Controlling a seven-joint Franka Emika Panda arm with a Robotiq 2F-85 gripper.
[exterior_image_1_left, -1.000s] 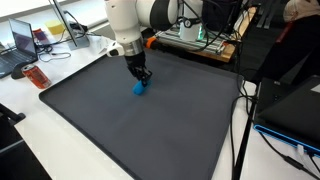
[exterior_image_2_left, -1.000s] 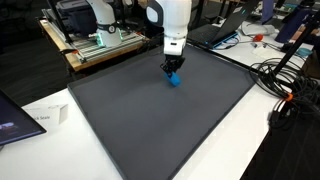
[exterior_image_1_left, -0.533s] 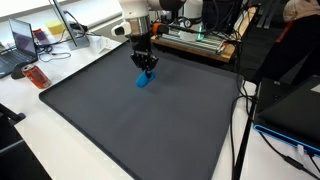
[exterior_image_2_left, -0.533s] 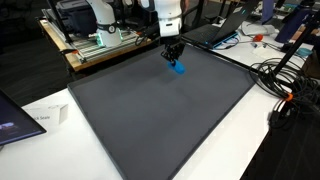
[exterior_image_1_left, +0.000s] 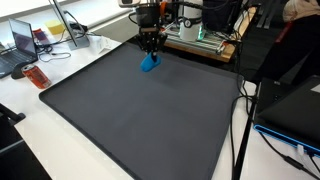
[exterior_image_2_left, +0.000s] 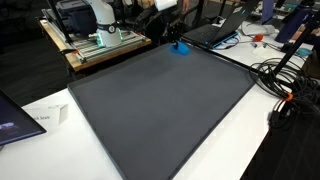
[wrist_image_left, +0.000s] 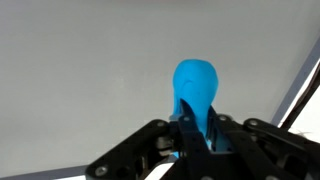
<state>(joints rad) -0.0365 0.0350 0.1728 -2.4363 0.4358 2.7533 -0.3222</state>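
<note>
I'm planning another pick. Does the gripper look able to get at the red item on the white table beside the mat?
Probably not as things stand: the gripper is shut on the blue object, so its jaws are taken. Nothing stands over the red item, though it lies off the mat.

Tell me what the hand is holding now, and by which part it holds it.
The hand holds a small blue object by one end; its rounded end sticks out past the fingers.

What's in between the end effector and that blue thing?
Nothing. The wrist view shows the end effector shut straight on the blue thing, with no gap and nothing else squeezed in.
</note>
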